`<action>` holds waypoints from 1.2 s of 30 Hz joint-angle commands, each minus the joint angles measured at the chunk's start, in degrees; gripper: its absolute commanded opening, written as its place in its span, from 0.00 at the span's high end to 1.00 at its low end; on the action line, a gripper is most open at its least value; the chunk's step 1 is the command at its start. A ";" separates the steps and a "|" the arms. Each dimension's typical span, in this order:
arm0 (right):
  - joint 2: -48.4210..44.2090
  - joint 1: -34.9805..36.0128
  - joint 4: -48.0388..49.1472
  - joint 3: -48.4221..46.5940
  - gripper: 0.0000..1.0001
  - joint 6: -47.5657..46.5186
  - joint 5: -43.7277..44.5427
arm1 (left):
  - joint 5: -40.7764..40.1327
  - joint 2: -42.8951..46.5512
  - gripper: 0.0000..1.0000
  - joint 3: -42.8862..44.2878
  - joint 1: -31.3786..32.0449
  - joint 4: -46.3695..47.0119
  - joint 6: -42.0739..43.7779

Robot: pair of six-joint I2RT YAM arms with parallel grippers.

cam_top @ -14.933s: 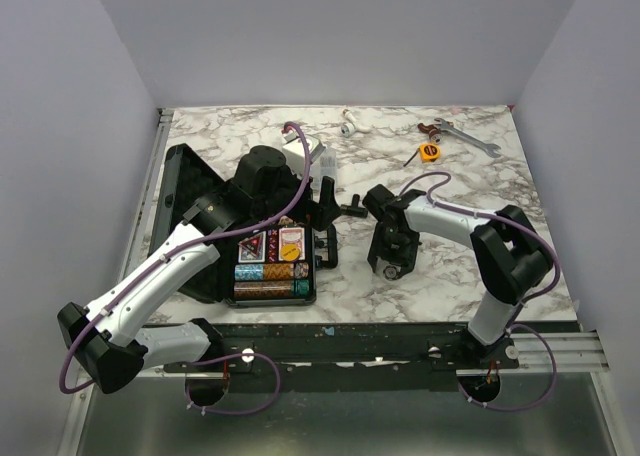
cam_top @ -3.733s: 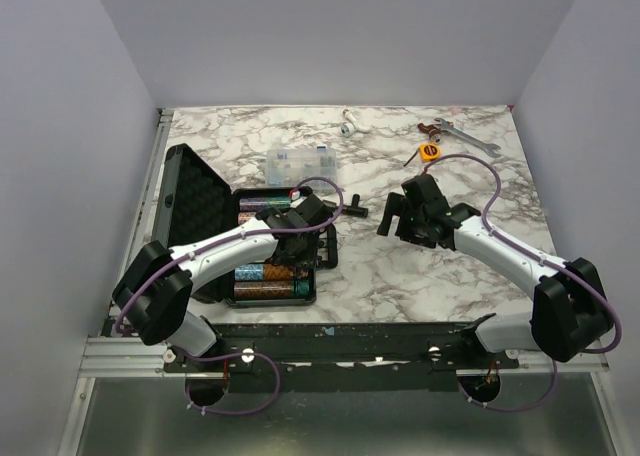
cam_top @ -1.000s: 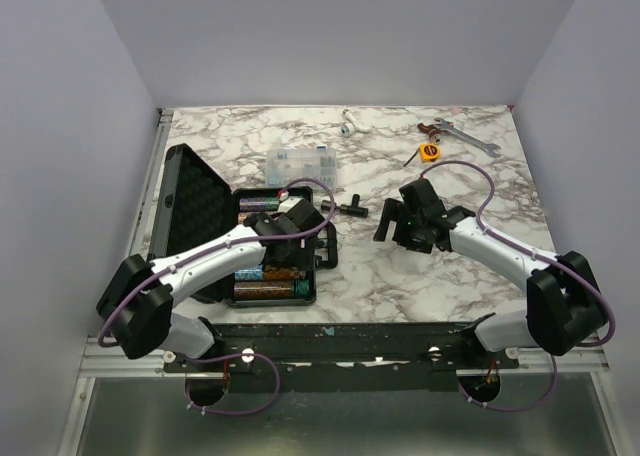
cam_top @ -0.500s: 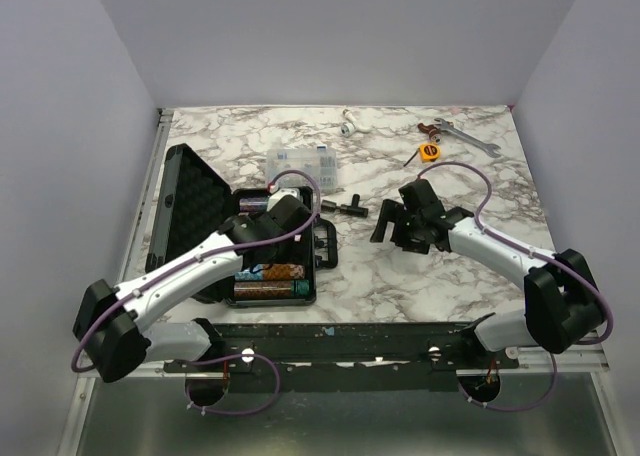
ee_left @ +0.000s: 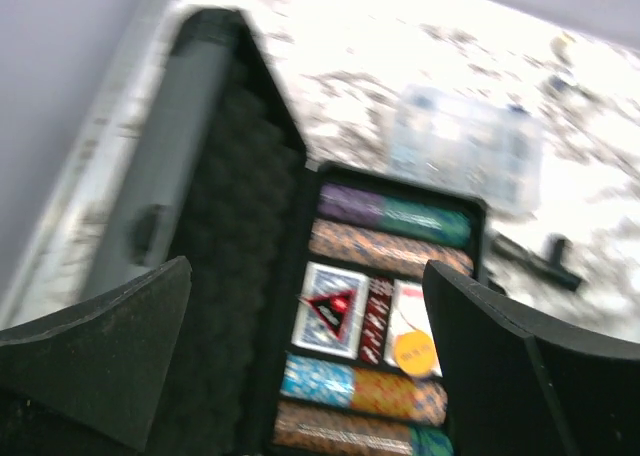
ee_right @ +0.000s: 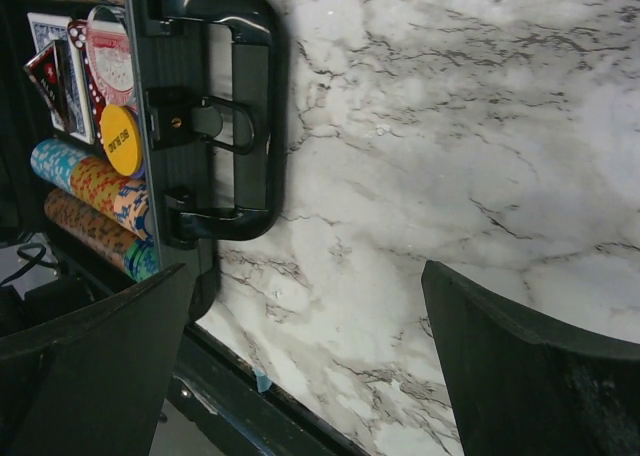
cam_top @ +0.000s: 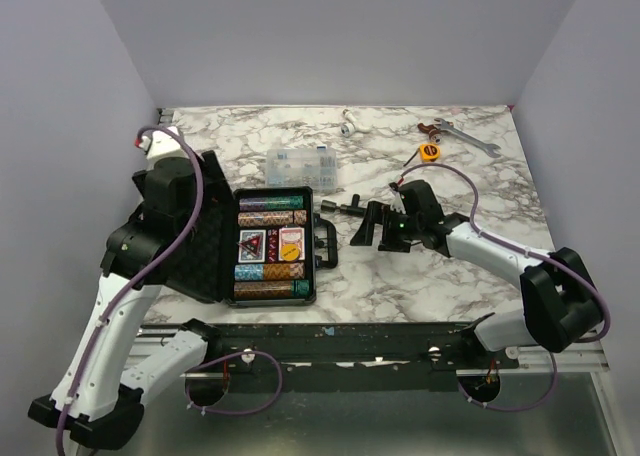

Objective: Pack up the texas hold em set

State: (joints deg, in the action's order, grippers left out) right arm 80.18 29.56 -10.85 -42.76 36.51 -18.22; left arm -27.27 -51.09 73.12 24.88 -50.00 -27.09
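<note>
The case (cam_top: pixel 313 276) lies open on the near-left tabletop (cam_top: pixel 450 276), chips (cam_top: pixel 270 291) and decks (cam_top: pixel 270 244) seated. My right hand (ee_right: pixel 307 276) waits beside its handle (ee_right: pixel 250 106), spread and empty. My left hand (ee_left: pixel 307 276), equally wide, has just lifted off the tray to above the lid (ee_left: pixel 230 226), so closing looks next.

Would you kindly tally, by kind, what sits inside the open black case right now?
Rows of poker chips: 4
Card decks: 2
Yellow button: 1
Total: 7, not counting the red dice and red triangle
</note>
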 commanded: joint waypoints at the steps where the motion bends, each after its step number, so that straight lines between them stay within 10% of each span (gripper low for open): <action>1: 1.67 0.67 3.14 -0.22 0.00 -0.65 -4.87 | -10.92 -1.40 0.01 1.23 -8.67 -3.89 4.43; 15: 2.20 0.70 2.59 -0.12 0.00 -1.16 -3.74 | -7.96 -1.93 0.02 -11.30 -18.72 -1.03 2.25; 36: 3.63 0.76 3.28 -0.48 0.00 -0.74 -3.58 | 31.56 1.36 0.14 -7.16 -18.26 -0.02 4.17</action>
State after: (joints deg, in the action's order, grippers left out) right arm 82.96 30.00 -8.60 -42.76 36.32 -20.73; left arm -7.49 -49.01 65.10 6.13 -50.85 -22.83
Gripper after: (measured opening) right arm 0.998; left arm 0.855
